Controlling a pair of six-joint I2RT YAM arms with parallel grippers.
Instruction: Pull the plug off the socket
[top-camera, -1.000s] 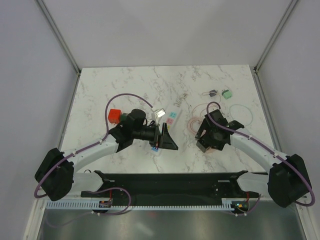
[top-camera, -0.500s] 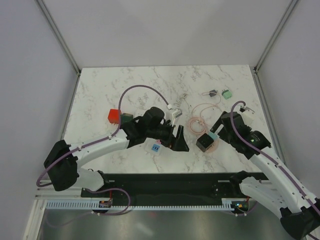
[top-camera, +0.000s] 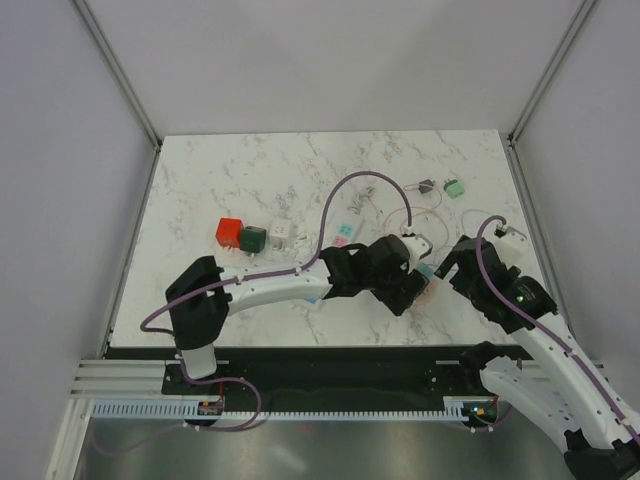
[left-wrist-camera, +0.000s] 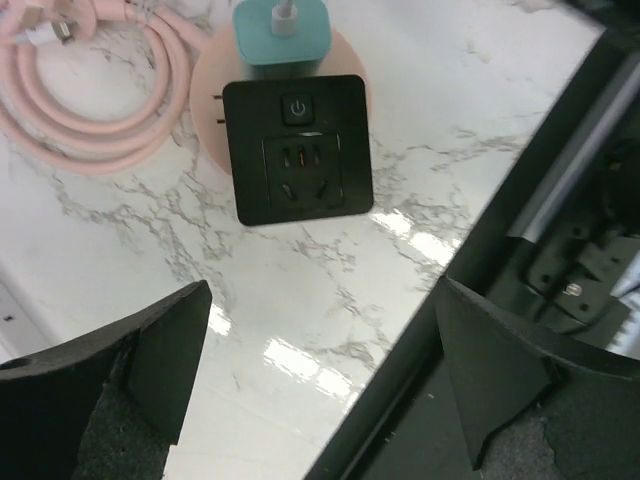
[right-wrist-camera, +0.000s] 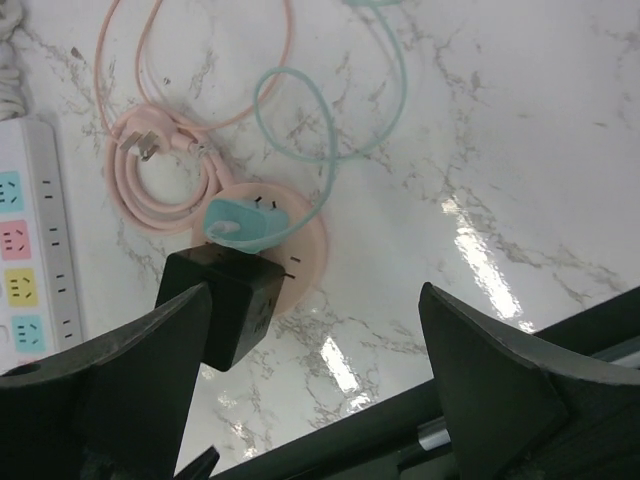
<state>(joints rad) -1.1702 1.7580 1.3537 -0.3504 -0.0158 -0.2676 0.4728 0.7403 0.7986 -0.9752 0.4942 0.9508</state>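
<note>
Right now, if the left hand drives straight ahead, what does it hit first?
Most likely the black adapter, which lies ahead of the open left hand on a pink disc. Depth is unclear: it might touch the table just short of it.

Robot lab — white booth (top-camera: 330, 60), alu frame (top-camera: 117, 72).

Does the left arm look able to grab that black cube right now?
Probably yes: the left gripper is open and aimed at the black cube, with nothing between them.

Top cam overhead; wrist cams share black cube (left-wrist-camera: 297, 150)
</note>
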